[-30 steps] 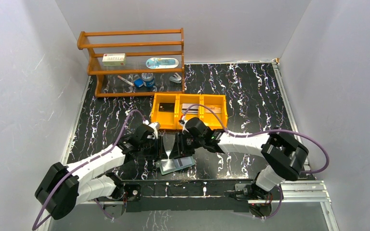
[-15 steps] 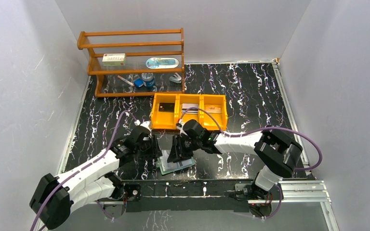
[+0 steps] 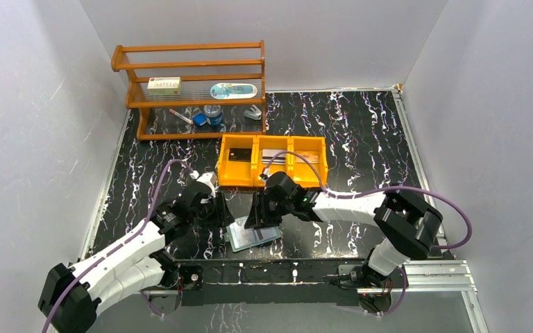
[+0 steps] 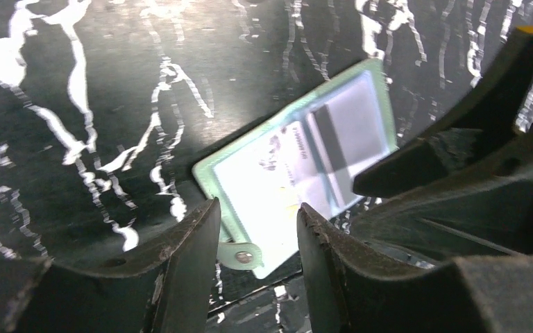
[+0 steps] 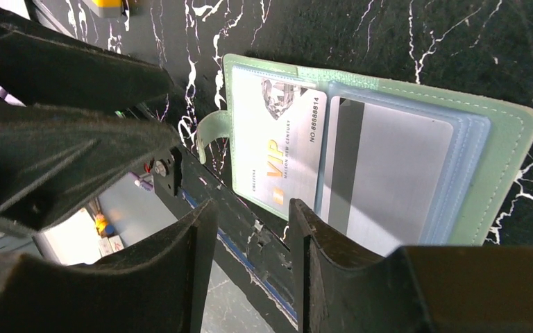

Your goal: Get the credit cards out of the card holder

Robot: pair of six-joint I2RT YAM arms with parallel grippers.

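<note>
Left gripper (image 4: 257, 218) retreats off card holder (image 5: 503, 139); it and right gripper (image 5: 250, 208) stand half-open, empty; credit cards (image 5: 277, 149) stay pocketed.

You're looking at a black marble-look tabletop (image 3: 361, 132) with white and purplish veins, boxed in by plain pale grey walls (image 3: 35, 139) at 9, 12 and 3 o'clock. An orange-brown wooden rack (image 3: 189, 66) sits at about 11 o'clock, up against the back wall. A black rail (image 3: 430, 274) runs along 6 o'clock. The lighting's soft and even.
</note>
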